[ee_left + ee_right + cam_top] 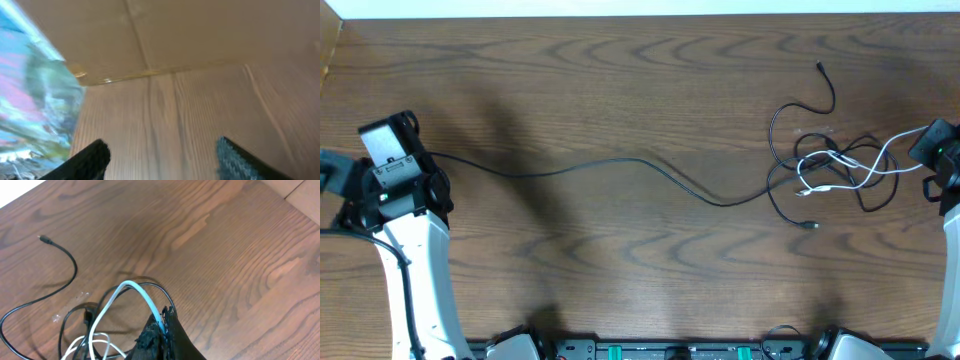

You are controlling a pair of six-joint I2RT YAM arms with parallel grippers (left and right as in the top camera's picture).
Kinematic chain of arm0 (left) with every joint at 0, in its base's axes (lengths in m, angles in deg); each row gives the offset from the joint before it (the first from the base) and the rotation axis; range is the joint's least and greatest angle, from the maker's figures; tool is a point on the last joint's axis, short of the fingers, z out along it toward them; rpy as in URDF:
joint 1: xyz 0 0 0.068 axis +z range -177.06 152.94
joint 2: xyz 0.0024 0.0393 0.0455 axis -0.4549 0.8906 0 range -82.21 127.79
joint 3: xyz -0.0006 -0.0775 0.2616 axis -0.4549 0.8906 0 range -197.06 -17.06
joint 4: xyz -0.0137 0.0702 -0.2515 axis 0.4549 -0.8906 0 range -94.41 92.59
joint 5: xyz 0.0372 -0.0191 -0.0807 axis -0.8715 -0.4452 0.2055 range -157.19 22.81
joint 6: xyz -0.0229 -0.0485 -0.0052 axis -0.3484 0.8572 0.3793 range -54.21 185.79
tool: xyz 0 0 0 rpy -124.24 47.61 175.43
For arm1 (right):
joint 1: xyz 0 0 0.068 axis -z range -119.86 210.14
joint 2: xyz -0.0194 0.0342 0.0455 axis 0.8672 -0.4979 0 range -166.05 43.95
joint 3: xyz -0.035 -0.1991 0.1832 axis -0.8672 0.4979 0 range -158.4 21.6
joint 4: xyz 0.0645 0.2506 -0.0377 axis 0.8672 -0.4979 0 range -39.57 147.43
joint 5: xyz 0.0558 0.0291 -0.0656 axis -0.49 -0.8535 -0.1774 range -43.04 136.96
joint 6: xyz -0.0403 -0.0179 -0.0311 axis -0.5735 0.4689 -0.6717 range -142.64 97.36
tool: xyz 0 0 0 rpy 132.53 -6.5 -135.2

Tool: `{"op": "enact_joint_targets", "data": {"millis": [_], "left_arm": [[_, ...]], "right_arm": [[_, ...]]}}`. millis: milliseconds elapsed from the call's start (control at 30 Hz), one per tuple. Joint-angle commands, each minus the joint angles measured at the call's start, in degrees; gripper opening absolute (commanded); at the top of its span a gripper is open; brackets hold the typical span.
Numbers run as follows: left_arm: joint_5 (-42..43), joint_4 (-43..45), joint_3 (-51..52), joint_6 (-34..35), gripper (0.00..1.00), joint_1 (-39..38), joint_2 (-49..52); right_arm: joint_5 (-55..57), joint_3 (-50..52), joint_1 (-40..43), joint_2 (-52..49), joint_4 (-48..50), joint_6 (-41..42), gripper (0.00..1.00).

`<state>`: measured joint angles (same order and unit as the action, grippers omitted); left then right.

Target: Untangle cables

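A tangle of black cables [820, 160] and one white cable [860, 165] lies at the right of the table. One long black cable [620, 165] runs left from the tangle to the left arm. My right gripper [932, 143] is shut on the white cable [145, 297], pinched between its fingertips [162, 322], with a black cable looping beside it [165, 297]. My left gripper [160, 155] is open and empty, at the far left of the table [390, 150]; no cable shows between its fingers.
A black plug end [819, 67] lies at the far right back, also in the right wrist view [45, 239]. A shiny foil-like surface [30, 100] is at the left of the left wrist view. The table's far edge [640, 15] runs along the top.
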<state>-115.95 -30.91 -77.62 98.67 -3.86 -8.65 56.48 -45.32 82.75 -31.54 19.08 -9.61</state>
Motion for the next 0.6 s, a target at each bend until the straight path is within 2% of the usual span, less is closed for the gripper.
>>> {"op": "enact_joint_targets", "data": {"millis": [0, 100, 267, 433, 567], "left_arm": [[12.6, -2.4, -1.6, -0.1, 0.76, 0.3, 0.7], [22.8, -4.3, -1.6, -0.1, 0.83, 0.3, 1.0], [35.1, -7.6, -1.6, -0.1, 0.85, 0.3, 1.0], [44.7, -12.4, -1.6, -0.1, 0.86, 0.3, 1.0], [45.8, -17.3, -1.6, -0.1, 0.86, 0.3, 1.0]], "right_arm": [[-0.1, -0.9, 0.3, -0.1, 0.0, 0.7, 0.01], [-0.1, -0.9, 0.3, -0.1, 0.0, 0.7, 0.01], [-0.1, -0.9, 0.3, -0.1, -0.1, 0.7, 0.01], [-0.1, -0.9, 0.3, -0.1, -0.1, 0.7, 0.01], [-0.1, -0.9, 0.3, -0.1, -0.1, 0.7, 0.01]]}}
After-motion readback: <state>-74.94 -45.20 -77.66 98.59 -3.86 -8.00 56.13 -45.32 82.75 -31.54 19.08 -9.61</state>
